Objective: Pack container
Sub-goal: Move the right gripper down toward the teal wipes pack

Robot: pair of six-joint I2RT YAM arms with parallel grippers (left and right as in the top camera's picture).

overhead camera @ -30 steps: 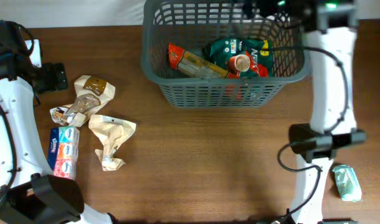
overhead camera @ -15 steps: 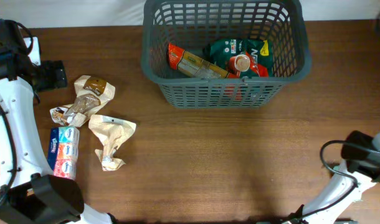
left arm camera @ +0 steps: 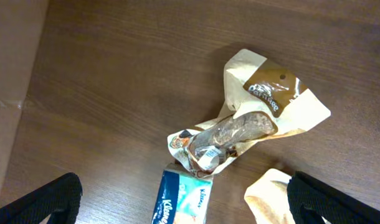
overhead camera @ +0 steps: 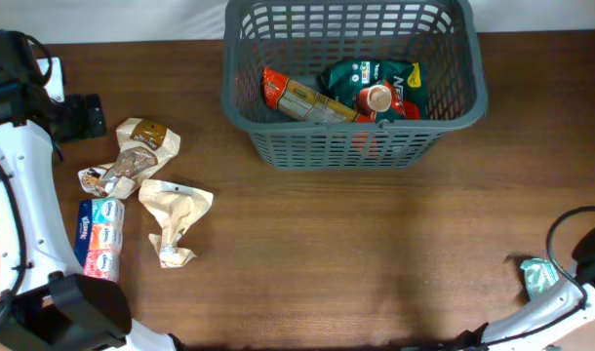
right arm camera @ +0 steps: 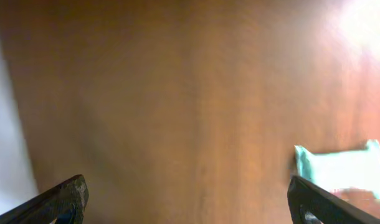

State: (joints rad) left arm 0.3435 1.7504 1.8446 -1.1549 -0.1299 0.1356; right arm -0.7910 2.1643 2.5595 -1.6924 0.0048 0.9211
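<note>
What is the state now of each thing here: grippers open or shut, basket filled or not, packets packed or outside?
container: upright, holds several packets.
left gripper: open, empty, above the snack packet.
right gripper: open, empty.
snack packet: crumpled, outside, on the table.
beige packet: crumpled, outside.
Kleenex pack: outside, lying flat.
mint-green packet: outside, near the right gripper.

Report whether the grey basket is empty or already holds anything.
Partly filled. The overhead view shows the basket holding a red-orange packet and a green packet, with bare floor around them.
</note>
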